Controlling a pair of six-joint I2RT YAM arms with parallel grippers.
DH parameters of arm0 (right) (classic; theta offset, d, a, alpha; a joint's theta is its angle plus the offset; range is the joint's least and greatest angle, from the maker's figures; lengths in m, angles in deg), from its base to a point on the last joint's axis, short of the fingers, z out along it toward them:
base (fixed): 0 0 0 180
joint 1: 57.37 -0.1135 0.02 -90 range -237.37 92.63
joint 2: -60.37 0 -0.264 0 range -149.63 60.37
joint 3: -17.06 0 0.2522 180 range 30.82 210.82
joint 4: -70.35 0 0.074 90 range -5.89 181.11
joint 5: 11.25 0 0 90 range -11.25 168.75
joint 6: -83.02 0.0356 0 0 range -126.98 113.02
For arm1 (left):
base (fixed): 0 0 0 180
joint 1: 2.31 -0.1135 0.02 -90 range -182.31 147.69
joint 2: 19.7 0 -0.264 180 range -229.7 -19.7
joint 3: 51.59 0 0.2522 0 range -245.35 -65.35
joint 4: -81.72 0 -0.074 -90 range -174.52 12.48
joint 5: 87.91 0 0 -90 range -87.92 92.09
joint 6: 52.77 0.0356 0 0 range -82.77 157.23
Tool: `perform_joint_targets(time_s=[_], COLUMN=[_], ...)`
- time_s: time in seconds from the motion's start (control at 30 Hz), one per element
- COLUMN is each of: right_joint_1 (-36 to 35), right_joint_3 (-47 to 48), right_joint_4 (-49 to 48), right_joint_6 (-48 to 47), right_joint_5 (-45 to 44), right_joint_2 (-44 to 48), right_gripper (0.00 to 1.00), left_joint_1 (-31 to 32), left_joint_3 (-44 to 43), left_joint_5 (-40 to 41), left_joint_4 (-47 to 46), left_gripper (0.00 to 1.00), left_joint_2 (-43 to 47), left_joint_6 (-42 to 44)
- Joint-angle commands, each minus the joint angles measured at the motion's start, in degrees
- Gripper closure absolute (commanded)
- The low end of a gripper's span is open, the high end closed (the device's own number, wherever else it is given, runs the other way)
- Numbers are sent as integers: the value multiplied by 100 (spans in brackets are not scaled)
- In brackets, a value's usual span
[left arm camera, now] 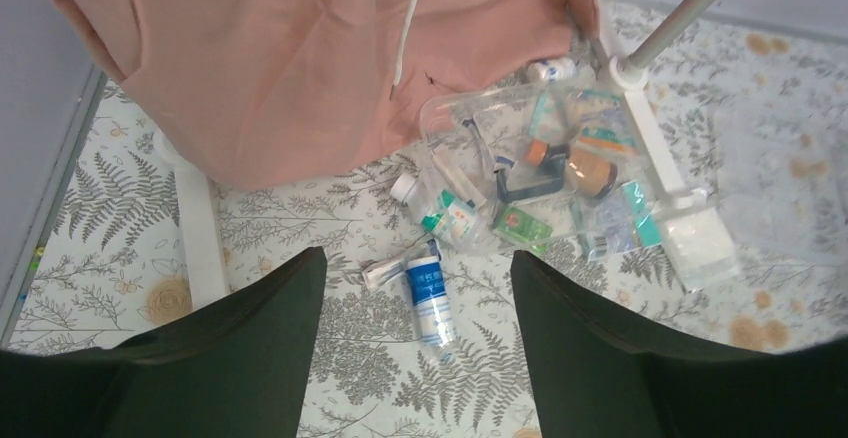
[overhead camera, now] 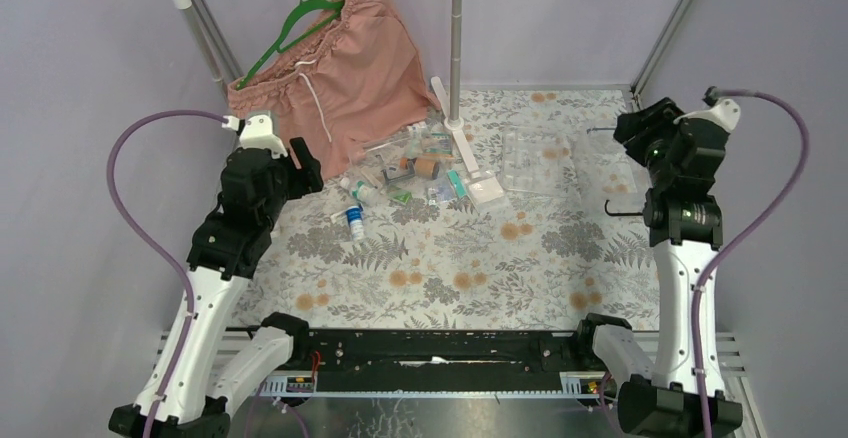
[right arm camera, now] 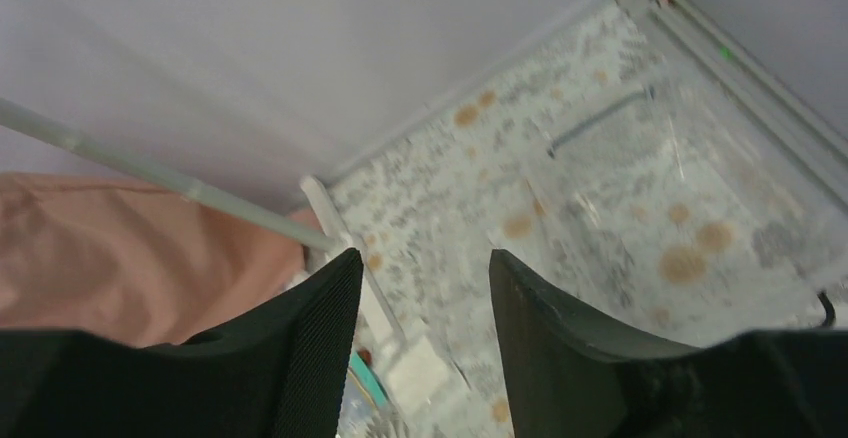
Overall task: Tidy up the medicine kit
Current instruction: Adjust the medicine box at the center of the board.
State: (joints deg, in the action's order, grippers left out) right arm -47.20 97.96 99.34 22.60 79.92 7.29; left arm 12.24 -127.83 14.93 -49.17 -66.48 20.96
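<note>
The medicine kit lies scattered on the floral table. A blue-labelled bottle (left arm camera: 430, 301) lies on its side beside a small sachet (left arm camera: 384, 271). Beyond them are a white-capped bottle (left arm camera: 449, 221), a green sachet (left arm camera: 522, 226), a tan bandage roll (left arm camera: 590, 170) and a white gauze pack (left arm camera: 701, 244). The clear plastic box (overhead camera: 541, 162) sits to their right, with its black handle (overhead camera: 622, 210) near the right arm. My left gripper (left arm camera: 418, 255) hovers open above the blue bottle. My right gripper (right arm camera: 424, 254) hangs open above the clear box (right arm camera: 680, 193), holding nothing.
Pink shorts (overhead camera: 340, 68) hang on a green hanger from a rack at the back left, draping onto the table. The rack's upright pole (overhead camera: 456, 38) and white foot (overhead camera: 463, 140) stand amid the items. Walls close in the table at the left, back and right.
</note>
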Motion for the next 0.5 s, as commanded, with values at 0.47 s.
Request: perform_joint_targets(time_s=[0.47], right_joint_1=[-165], right_joint_3=[428], right_joint_4=[1566], right_joint_6=[-1351], right_joint_5=[363], right_joint_2=[-1541], right_gripper=[10], left_joint_1=[22], left_joint_3=[535], left_joint_5=[-256], left_joint_4=[-943], left_gripper=[1], left_joint_2=[-366], left_joint_6=[-362])
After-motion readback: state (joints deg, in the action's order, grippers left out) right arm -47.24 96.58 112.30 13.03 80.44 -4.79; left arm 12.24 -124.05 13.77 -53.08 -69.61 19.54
